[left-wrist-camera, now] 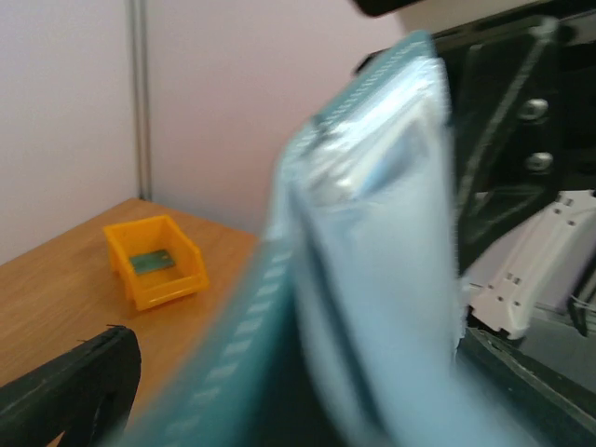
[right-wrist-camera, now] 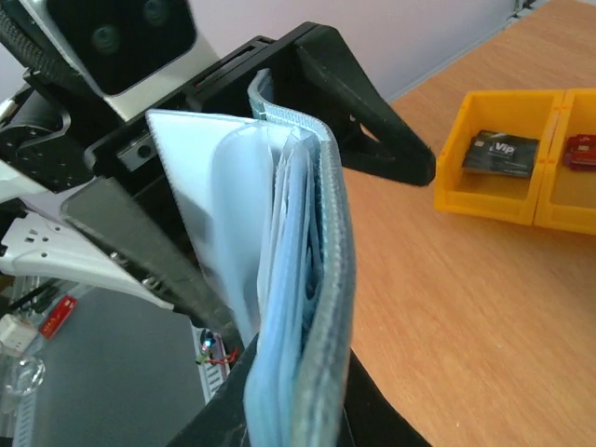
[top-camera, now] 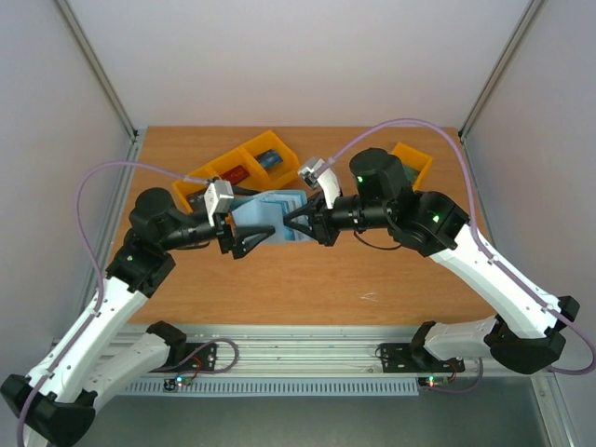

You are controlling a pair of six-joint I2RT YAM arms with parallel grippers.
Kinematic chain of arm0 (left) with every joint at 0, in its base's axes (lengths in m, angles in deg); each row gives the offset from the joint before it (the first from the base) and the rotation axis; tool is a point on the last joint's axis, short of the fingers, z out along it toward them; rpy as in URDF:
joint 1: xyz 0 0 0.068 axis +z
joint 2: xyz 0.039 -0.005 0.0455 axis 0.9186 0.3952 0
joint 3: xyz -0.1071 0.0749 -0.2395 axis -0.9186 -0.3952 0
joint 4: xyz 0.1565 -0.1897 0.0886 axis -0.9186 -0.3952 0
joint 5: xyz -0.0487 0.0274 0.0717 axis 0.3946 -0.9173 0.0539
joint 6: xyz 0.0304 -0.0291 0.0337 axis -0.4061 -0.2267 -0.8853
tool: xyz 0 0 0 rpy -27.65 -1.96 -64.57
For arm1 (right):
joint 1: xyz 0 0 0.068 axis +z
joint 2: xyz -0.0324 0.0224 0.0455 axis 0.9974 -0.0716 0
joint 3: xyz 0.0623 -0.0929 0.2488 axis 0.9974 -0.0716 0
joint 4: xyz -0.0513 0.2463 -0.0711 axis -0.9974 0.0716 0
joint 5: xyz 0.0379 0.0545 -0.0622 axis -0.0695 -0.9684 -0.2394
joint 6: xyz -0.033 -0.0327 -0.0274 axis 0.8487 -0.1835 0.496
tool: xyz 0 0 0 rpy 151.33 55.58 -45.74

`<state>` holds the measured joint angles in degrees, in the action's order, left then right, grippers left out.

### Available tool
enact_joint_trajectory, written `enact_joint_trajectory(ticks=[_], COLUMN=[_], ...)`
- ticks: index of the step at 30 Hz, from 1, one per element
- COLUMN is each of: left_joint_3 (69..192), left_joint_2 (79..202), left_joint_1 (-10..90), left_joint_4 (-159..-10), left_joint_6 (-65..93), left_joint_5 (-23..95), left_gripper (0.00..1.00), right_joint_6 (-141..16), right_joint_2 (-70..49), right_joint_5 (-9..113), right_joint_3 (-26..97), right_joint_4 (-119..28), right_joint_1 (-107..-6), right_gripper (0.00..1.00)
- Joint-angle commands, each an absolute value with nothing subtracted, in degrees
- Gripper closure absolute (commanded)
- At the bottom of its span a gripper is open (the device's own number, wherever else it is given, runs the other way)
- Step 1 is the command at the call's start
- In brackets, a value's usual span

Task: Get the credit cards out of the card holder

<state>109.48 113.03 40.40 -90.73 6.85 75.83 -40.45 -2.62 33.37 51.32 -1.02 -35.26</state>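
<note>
The card holder [top-camera: 270, 216], raised above the bench [top-camera: 279, 289], is pinched at one edge by the right fingers [top-camera: 303, 226], while the left fingers [left-wrist-camera: 65, 391] are spread wide at its other side. A card edge should be located before they are closed.

Bright, even light casts soft shadows; the card holder [left-wrist-camera: 372, 233] is badly blurred in the left wrist view.

One blue card holder [top-camera: 272, 214]. Four orange bins [top-camera: 216, 168]: three joined in a row toward the table's [top-camera: 307, 279] far left corner, one lone bin [left-wrist-camera: 168, 287] toward the far right corner. Four cards, one per bin: dark card [right-wrist-camera: 503, 154], red card [right-wrist-camera: 582, 149], blue card [top-camera: 271, 158], greenish card [left-wrist-camera: 151, 262]. Two pincers: left pincer [top-camera: 253, 230], right pincer [top-camera: 296, 226].
</note>
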Motion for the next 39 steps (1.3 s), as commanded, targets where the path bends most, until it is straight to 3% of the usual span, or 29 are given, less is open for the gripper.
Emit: enact_joint_trajectory(ticks=[1,6,12,16,20,25,30,39], left_joint_3=[109.7,111.2,110.0,110.3,111.6,110.6,110.5,110.3], left_joint_2=[112.3,112.6,112.1,111.9,112.0,112.4,114.1,113.6], left_joint_1=[40.8,41.9,43.9,44.2,44.2,41.9,36.6,32.5], left_joint_4=[-94.7,-102.8,-105.3,-104.3,-100.1,-89.9,-90.6,-98.8], left_joint_6=[6.3,2.8,3.6,3.6,0.3,2.9,2.9,-23.8], left_joint_5=[62.1,44.9,35.0,38.9,54.5,78.4,80.0,67.1], left_gripper=[0.07,0.09,0.09,0.09,0.15,0.32,0.66,0.70], right_joint_6=[-38.1,-38.3,-43.1,-48.3,-53.5,-53.4,-52.3,-51.8], right_joint_2=[-0.8,1.2,-0.8,-7.8,-16.4,-21.2,-21.3,-21.1], right_joint_5=[35.4,42.8,64.2,78.3,85.5,76.5,58.9,42.8], right_joint_3=[54.1,54.7,60.1,67.4,74.2,74.5,72.2,70.8], right_joint_4=[1.9,6.2,20.8,35.9,48.7,44.7,33.7,27.3], right_joint_1=[-34.7,-34.7,-34.8,-34.7,-34.7,-34.0,-34.0,-34.0], right_gripper=[0.99,0.99,0.99,0.99,0.99,0.99,0.99,0.99])
